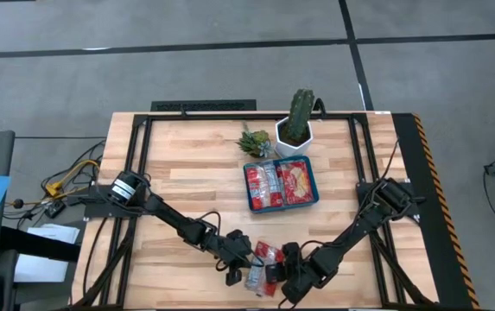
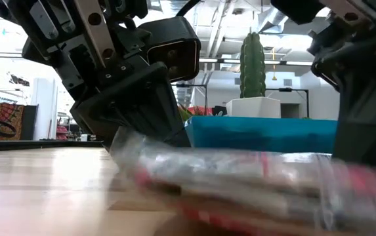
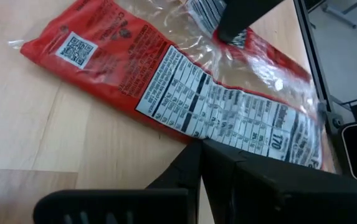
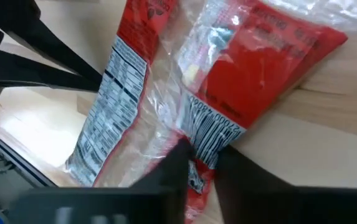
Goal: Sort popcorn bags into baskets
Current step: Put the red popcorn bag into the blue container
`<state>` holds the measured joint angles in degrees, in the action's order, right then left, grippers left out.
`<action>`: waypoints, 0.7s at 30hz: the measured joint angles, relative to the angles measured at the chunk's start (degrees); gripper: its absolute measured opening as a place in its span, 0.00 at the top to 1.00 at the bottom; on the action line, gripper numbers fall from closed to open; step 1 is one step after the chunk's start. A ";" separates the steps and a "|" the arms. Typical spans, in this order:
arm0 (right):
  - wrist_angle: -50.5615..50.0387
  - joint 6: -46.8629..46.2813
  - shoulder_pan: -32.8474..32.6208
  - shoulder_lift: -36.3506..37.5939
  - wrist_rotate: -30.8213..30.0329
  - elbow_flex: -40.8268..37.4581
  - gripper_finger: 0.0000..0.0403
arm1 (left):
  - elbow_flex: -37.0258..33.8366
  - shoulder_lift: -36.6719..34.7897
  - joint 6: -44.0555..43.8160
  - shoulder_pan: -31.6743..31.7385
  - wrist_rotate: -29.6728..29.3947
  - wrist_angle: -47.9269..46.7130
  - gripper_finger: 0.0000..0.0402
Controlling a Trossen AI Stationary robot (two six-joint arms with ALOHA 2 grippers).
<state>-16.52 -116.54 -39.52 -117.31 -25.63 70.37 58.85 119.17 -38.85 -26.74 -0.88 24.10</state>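
One red popcorn bag in crinkled clear wrap (image 1: 262, 263) lies near the table's near edge, between my two grippers. The left gripper (image 1: 235, 261) comes at it from the left, the right gripper (image 1: 285, 275) from the right. The bag (image 3: 184, 93) shows its white nutrition panel and a barcode. Both grippers are shut on the bag. The teal-blue tray (image 1: 314, 183) sits farther back on the table with several red bags (image 1: 277, 186) lying flat in it. My left gripper (image 3: 200, 152) has its fingertips closed together on the long edge of the bag (image 3: 194, 138), slanting down from the table's left. The bag lies flat on the table. My own fingers hide how much of the edge sits between them. My right gripper (image 4: 206, 157) pinches the barcode side (image 4: 210, 134) of the same bag between its two fingers, slanting down from the table's right. The wrap there is crumpled.
A white hexagonal pot with a tall cactus (image 1: 296, 130) and a small spiky plant (image 1: 254, 140) stand just beyond the tray's far side. The two grippers are close together near the near edge. Bare wood (image 1: 178, 186) lies to the tray's left.
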 joint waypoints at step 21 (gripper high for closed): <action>-23.85 21.05 3.93 23.70 0.24 -0.17 0.99 | -0.24 -24.87 2.23 0.04 0.32 -27.42 1.00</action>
<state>-40.37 -95.49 -35.58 -93.61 -25.38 70.20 58.61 94.30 -36.62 -26.70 -0.57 -3.33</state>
